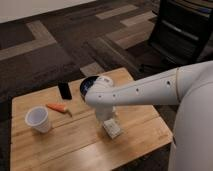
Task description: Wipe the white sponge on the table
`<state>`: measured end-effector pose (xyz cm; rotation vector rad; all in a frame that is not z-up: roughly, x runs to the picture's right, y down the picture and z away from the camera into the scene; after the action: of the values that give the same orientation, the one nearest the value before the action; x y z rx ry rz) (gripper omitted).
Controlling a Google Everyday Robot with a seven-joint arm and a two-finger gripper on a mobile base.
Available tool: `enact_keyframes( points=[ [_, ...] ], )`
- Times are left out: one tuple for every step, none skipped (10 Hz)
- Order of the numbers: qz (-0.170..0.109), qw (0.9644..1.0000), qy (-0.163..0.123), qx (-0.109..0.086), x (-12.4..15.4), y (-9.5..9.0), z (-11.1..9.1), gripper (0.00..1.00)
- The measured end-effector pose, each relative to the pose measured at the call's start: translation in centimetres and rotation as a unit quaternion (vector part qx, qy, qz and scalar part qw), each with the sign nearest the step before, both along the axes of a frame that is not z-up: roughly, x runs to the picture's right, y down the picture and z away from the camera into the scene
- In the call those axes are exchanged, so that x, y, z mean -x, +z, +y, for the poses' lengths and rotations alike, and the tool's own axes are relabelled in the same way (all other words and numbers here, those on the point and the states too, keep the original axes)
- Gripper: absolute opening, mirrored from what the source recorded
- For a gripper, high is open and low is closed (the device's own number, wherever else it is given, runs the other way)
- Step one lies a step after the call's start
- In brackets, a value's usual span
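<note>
My claw (106,119) points down onto the white sponge (113,129), which lies right of centre on the desk (75,145) (whether it grips, I cannot tell); I judge the wiping strokes largely left to do

**Open planks near and right, clutter left and behind**

My gripper (107,120) sits low over the white sponge (113,129), mid-table. I see bare planks on the table (75,147) along the near edge and toward the right end. To the left, a white cup (38,119), a carrot (57,107) and a black slab (64,90) (a phone, perhaps) block the way. A dark bowl (88,84) sits just behind my arm.
</note>
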<state>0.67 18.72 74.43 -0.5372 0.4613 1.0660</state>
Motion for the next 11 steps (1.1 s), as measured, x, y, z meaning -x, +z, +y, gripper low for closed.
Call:
enact_keyframes(
  points=[
    [-0.005,1.0,0.003,-0.001,0.0,0.4,0.2,0.65],
    [-0.013,0.9999,0.008,-0.001,0.0,0.7,0.5,0.65],
    [-0.018,0.9998,0.012,-0.002,-0.3,1.1,0.8,0.65],
    [-0.02,0.9997,0.015,-0.002,-0.6,1.2,1.0,0.65],
    [-0.024,0.9995,0.019,-0.003,-1.0,1.5,1.3,0.65],
    [-0.026,0.9994,0.022,-0.002,-1.5,1.7,1.7,0.65],
    [-0.026,0.9994,0.025,-0.002,-1.9,1.8,1.8,0.65],
    [-0.026,0.9993,0.025,-0.003,-2.1,1.9,1.9,0.64],
    [-0.026,0.9993,0.025,-0.002,-2.4,1.9,2.0,0.57],
    [-0.027,0.9994,0.023,-0.001,-2.5,1.8,2.0,0.41],
    [-0.028,0.9994,0.019,0.001,-2.4,1.7,2.0,0.31]
  ],
)
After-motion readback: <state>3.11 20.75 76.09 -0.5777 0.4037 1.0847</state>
